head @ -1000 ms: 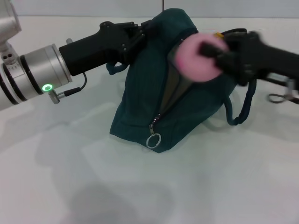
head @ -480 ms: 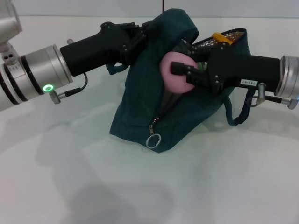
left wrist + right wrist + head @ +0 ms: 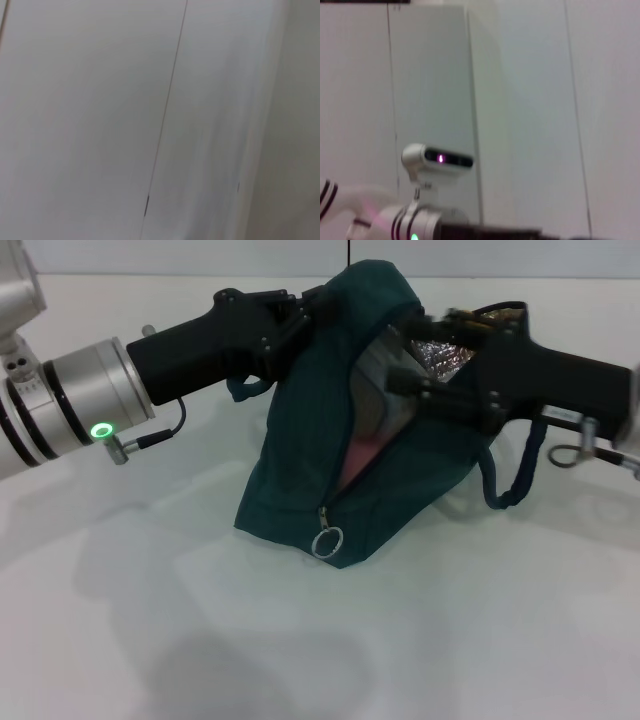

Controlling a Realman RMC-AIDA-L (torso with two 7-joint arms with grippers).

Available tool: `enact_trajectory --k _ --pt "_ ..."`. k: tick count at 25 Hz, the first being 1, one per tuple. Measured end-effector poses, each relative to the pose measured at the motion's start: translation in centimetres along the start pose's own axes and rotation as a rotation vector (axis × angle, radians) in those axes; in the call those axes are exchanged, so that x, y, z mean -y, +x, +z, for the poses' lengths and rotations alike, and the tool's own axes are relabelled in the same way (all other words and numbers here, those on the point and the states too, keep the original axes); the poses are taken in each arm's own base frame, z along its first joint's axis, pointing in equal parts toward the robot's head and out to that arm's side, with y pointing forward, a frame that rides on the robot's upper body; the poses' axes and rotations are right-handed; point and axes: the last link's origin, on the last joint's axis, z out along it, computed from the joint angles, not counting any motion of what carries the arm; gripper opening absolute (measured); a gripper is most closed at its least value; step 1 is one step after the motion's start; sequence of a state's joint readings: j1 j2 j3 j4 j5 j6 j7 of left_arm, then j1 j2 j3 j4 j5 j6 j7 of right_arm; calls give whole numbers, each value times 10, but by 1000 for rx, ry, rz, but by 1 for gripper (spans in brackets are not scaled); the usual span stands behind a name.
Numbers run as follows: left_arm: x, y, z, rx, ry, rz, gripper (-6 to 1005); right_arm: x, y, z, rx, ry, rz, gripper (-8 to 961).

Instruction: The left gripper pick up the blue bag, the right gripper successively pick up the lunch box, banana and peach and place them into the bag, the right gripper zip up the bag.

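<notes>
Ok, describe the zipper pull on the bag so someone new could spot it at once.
Find the blue bag, the dark teal tote standing mid-table with the left hand at its top edge and the right hand reaching into its opening. Follow the zipper down the front slit to its low end. The zipper pull hangs there: a silver metal ring, the only shiny loop on the front fabric.

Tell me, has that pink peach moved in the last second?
Yes. The peach has dropped from up at the bag's opening to deep inside the blue bag, closer to the zipper ring; only a pink sliver shows.
</notes>
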State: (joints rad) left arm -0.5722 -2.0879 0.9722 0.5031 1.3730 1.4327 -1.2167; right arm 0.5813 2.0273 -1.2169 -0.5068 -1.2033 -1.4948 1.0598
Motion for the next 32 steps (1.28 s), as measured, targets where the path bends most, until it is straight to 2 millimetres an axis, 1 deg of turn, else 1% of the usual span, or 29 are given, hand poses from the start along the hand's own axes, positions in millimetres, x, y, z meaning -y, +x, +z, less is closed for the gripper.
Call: enact_trajectory --k 2,6,9,11,14,15,18,20,23,25,29,31,32 --pt "0 0 0 -1 1 1 47 -3 -1 -10 42 16 -14 516" --pt "0 -2 -1 0 4 -2 47 -13 1 -41 85 55 -22 684" --pt "0 -2 -1 0 4 -2 46 -22 9 -71 41 85 -22 702" --pt "0 -2 -2 0 5 -3 46 -28 18 -90 -1 110 -8 688" --pt "0 -2 -2 0 6 -4 46 -36 29 -110 -46 149 14 667" --pt "0 -3 -2 0 6 -5 46 -38 34 -113 -66 153 21 660" --pt "-1 -4 -2 2 6 -9 46 -43 46 -114 -131 146 38 639" --pt "-1 -4 -1 3 2 -9 46 -43 53 -109 -165 148 47 625" --pt "-2 -3 1 4 -4 -7 46 -39 62 -97 -210 161 46 604" --pt "-2 -3 2 4 -5 -7 46 -35 65 -91 -229 167 44 590" --pt "-1 -4 0 4 -1 -10 46 -27 66 -77 -240 161 46 528" --pt "-1 -5 -1 4 4 -15 46 -26 65 -73 -241 151 45 497" --pt "-2 -6 -2 4 5 -18 46 -26 65 -72 -242 145 45 465"
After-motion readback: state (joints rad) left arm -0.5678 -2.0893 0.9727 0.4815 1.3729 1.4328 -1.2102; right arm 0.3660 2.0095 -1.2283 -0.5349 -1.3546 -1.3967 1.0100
